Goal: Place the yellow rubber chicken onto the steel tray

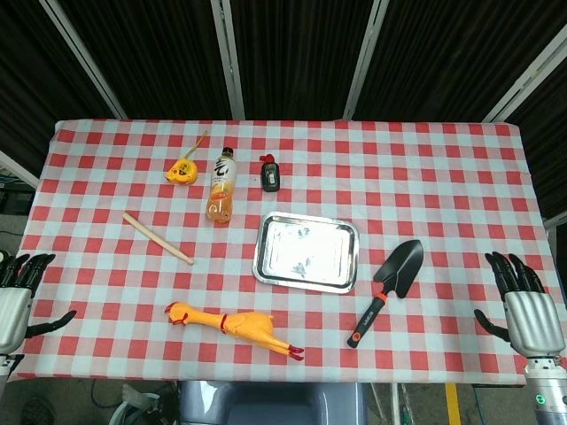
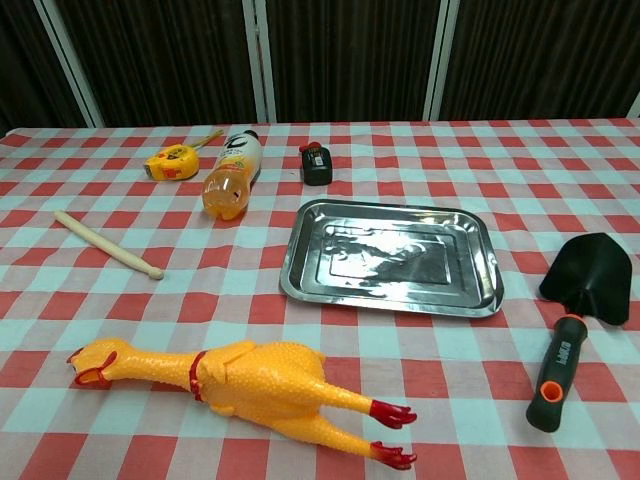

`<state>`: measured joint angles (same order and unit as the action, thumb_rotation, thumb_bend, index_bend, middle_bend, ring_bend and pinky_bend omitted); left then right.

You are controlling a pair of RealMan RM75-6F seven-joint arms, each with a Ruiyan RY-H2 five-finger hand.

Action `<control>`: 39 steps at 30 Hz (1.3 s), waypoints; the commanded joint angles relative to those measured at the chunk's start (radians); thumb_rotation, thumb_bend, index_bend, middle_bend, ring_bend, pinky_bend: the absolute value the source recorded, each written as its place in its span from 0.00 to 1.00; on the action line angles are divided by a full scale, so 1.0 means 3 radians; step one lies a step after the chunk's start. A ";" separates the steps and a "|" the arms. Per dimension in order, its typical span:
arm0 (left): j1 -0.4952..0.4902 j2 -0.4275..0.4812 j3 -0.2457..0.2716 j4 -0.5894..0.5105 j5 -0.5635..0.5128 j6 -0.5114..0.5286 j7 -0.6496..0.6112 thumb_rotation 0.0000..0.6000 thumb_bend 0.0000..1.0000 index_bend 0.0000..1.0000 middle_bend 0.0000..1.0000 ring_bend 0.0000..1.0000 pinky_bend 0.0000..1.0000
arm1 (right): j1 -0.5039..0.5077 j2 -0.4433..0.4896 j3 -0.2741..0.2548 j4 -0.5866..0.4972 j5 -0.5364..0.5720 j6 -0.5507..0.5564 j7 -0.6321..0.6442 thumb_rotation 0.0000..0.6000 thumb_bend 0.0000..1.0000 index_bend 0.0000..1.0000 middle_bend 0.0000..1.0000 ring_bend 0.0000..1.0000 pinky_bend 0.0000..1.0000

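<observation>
The yellow rubber chicken (image 1: 232, 324) (image 2: 240, 383) lies on its side near the table's front edge, head to the left and red feet to the right. The steel tray (image 1: 266, 268) (image 2: 300, 282) sits empty behind it, just right of centre. My left hand (image 1: 16, 297) hangs off the table's left front corner with fingers spread and nothing in it. My right hand (image 1: 525, 305) is at the right front corner, also spread and holding nothing. Both hands are far from the chicken and show only in the head view.
A black trowel with an orange-tipped handle (image 1: 387, 288) (image 2: 575, 320) lies right of the tray. Behind are an orange drink bottle on its side (image 1: 221, 185) (image 2: 229, 174), a yellow tape measure (image 1: 182, 169) (image 2: 172, 161), a small black item (image 1: 270, 173) (image 2: 316, 164) and a wooden stick (image 1: 157, 237) (image 2: 106, 243).
</observation>
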<state>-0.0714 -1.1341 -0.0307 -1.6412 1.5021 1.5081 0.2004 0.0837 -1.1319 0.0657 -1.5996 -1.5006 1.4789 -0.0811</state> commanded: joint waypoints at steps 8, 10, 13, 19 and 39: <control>0.0000 -0.0016 -0.0006 0.0028 0.0021 0.0023 -0.0051 1.00 0.02 0.14 0.16 0.10 0.10 | 0.0015 -0.0001 -0.0003 -0.0022 -0.0016 -0.0014 -0.0022 1.00 0.26 0.00 0.10 0.03 0.14; 0.0013 -0.0019 0.0001 0.0030 0.0035 0.0047 -0.0068 1.00 0.02 0.14 0.16 0.10 0.10 | 0.0006 0.0000 -0.0009 -0.0017 -0.0025 0.0000 -0.0004 1.00 0.26 0.00 0.10 0.03 0.14; 0.0021 -0.0011 0.0005 0.0025 0.0053 0.0065 -0.0099 1.00 0.02 0.14 0.16 0.10 0.10 | -0.0011 -0.0003 -0.0014 -0.0002 -0.0037 0.0031 0.0025 1.00 0.26 0.00 0.10 0.03 0.14; -0.0010 -0.0018 0.0008 0.0050 0.0111 0.0046 -0.0120 1.00 0.03 0.17 0.19 0.12 0.13 | -0.0019 -0.0005 -0.0037 0.0015 -0.0071 0.0036 0.0044 1.00 0.26 0.00 0.10 0.03 0.14; -0.1034 -0.0465 0.0085 -0.0151 0.0551 -0.1393 0.0245 1.00 0.03 0.24 0.30 0.23 0.27 | -0.0019 0.0027 -0.0056 -0.0056 -0.0179 0.0089 -0.0001 1.00 0.27 0.00 0.10 0.03 0.14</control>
<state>-0.3313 -1.2367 -0.0060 -1.6625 1.6644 1.1518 0.2340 0.0782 -1.1238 0.0490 -1.6164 -1.5542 1.5055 -0.0813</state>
